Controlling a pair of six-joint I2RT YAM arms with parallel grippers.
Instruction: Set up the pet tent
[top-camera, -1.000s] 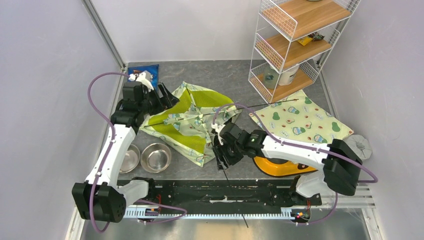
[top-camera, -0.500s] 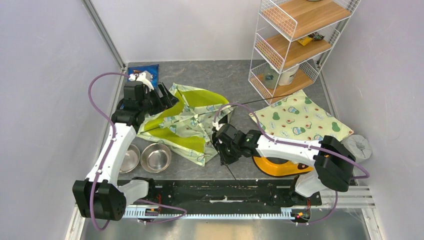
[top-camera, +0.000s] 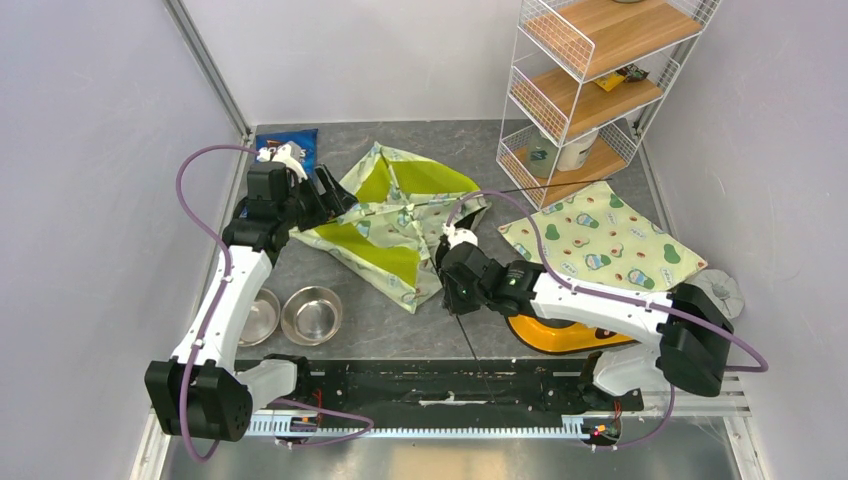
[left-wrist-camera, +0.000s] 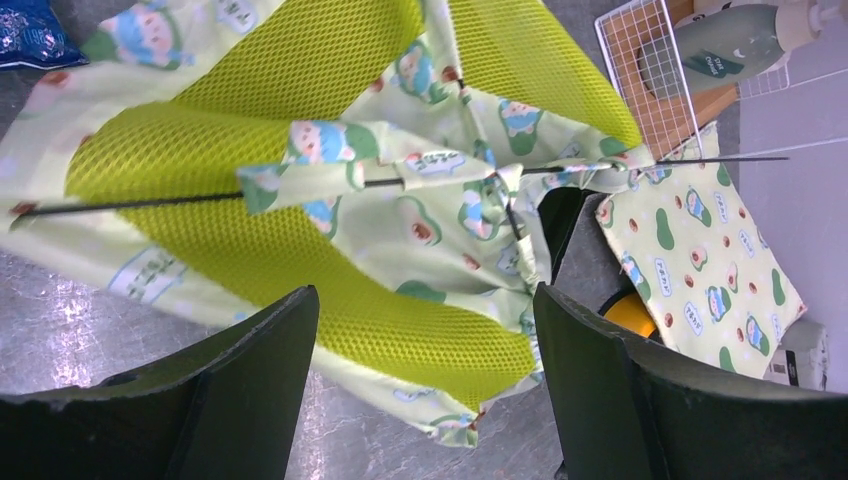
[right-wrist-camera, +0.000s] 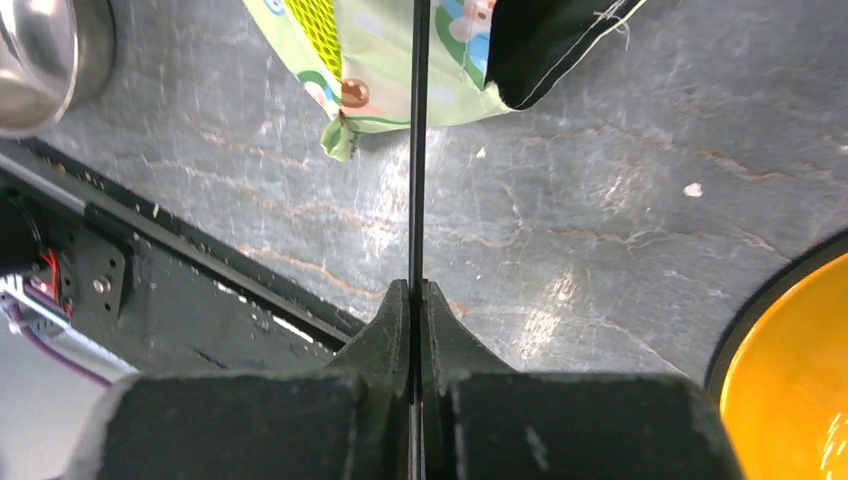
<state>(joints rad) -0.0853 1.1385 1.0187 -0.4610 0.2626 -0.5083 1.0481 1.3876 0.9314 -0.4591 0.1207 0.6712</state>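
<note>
My right gripper (right-wrist-camera: 415, 292) is clamping tight on a thin black tent pole (right-wrist-camera: 419, 150), which is running up from my pinched fingers (right-wrist-camera: 392, 330) to the hem of the crumpled pale-green avocado-print fabric pet tent (top-camera: 392, 212). The tent is lying collapsed on the grey stone-look table (top-camera: 440, 150) between both arms, with its lime mesh lining showing. My left gripper (left-wrist-camera: 420, 310) is hanging spread wide at the tent's left edge, gripping nothing. A round steel bowl (top-camera: 311, 314) is sitting near the left arm.
</note>
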